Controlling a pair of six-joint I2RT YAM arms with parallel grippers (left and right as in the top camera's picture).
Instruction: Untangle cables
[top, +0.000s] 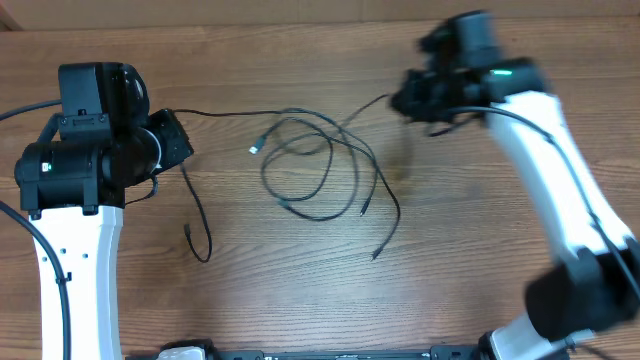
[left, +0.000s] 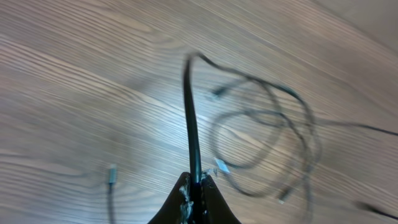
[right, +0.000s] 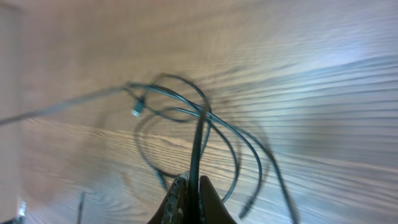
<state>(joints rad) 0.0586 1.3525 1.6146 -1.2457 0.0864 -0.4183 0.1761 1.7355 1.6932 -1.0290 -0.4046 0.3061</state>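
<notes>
**Desk:** Where are the cables on your feed?

**Me:** The thin black flexible cables (top: 322, 168) lie in loose, overlapping loops on the middle of the worktop, between my two arms. One small pale-tipped plug (top: 254, 149) rests at the upper left edge of the loops. Two dark plug ends trail out on the lower right, apart from each other.

**Desk:** Does anything lead away from the pile?

**Me:** Yes. One strand runs left from the loops, stretched nearly straight, up to the left tool (top: 176, 146). A second strand drops from that same side and curls on the wood below it, ending in a small plug (well apart from the main loops). On the other side a strand climbs from the loops towards the right tool (top: 402, 100).

**Desk:** What state are the tools in?

**Me:** Through the left wrist camera I see the left tool (left: 195, 188) pinched fully together on a single cable, which rises straight out from between the tips. The right tool (right: 190, 186) is the same, closed tight on one strand, with the loops blurred beyond it.

**Desk:** And underneath?

**Me:** Brown wood-grain worktop (top: 300, 310), the loops flat on it (the pinched strands are lifted off it).
</notes>
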